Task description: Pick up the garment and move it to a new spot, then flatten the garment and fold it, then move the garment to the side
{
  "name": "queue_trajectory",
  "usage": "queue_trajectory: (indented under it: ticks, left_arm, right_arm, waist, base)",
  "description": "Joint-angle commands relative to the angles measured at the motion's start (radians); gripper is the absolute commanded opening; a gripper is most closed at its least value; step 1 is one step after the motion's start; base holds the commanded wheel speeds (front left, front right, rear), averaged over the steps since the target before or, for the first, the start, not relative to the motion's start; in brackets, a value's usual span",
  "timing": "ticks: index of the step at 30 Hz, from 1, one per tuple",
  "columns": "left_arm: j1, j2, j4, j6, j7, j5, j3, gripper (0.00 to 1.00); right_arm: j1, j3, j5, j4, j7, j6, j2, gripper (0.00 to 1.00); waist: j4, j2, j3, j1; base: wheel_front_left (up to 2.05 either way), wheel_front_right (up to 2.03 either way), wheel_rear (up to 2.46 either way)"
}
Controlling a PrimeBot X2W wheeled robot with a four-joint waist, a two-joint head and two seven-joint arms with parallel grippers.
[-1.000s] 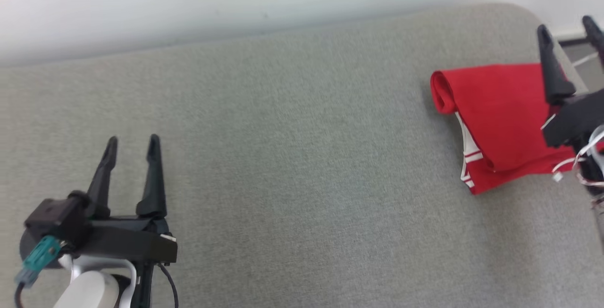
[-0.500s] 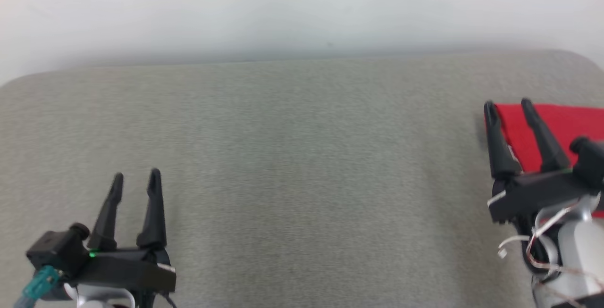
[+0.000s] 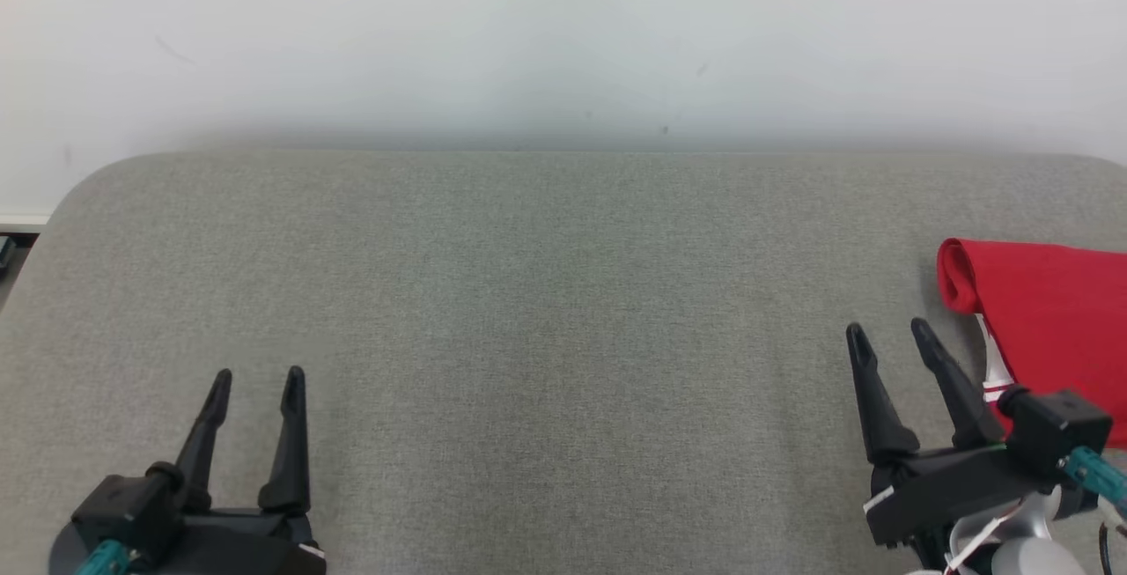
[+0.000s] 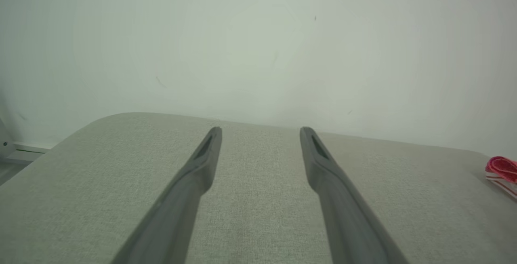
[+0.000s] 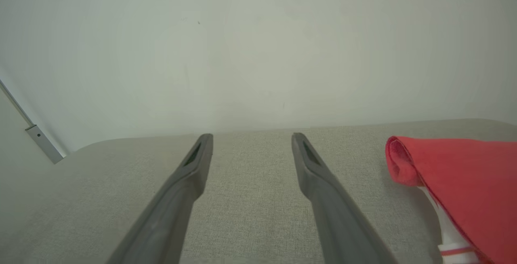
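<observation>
Left gripper (image 3: 257, 374) raised, jaws apart, empty; right gripper (image 3: 887, 329) jaws apart, empty, beside folded red garment (image 3: 1048, 328)

Garment (image 3: 1048, 337) on table's (image 3: 528, 293) right edge

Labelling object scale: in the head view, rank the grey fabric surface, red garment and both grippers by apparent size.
1. Grey fabric surface: largest by far.
2. Left gripper, right gripper: alike, nearest the camera.
3. Red folded garment with white trim: cut off at the edge, so unsure.
</observation>
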Motion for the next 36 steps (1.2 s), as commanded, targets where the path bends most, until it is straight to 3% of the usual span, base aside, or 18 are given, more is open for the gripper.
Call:
queue_trajectory:
  ticks: [1, 7, 13, 19, 36]
  left_arm:
    - [0.022, -0.010, -0.017, -0.001, -0.005, 0.008, 0.010, 1.00]
    - [0.056, -0.028, -0.046, 0.006, -0.005, 0.022, 0.032, 1.00]
    - [0.094, -0.031, -0.031, -0.049, -0.005, -0.012, 0.032, 1.00]
    - [0.109, -0.018, -0.013, -0.070, 0.005, -0.011, 0.009, 1.00]
    - [0.087, -0.011, -0.041, -0.049, 0.016, -0.026, 0.013, 1.00]
  right_arm:
    - [0.022, -0.003, -0.014, -0.007, -0.003, -0.002, 0.002, 1.00]
    - [0.069, -0.005, -0.004, -0.022, -0.003, -0.002, 0.004, 1.00]
    - [0.118, -0.020, 0.018, -0.010, -0.006, -0.002, 0.004, 1.00]
    - [0.146, -0.040, 0.031, 0.005, -0.018, -0.002, 0.004, 1.00]
    - [0.121, -0.051, 0.035, 0.022, -0.021, -0.002, 0.004, 1.00]
  waist:
    - [-0.008, 0.0000, -0.004, 0.0002]
    - [-0.020, 0.0000, -0.011, 0.0002]
    - [-0.019, 0.0000, -0.037, 0.0002]
    - [-0.014, 0.0000, -0.065, 0.0002]
    - [-0.078, 0.0000, -0.048, 0.0002]
  base:
    - [0.00, 0.00, 0.00]
    - [0.00, 0.00, 0.00]
    - [0.00, 0.00, 0.00]
    - [0.00, 0.00, 0.00]
    - [0.00, 0.00, 0.00]
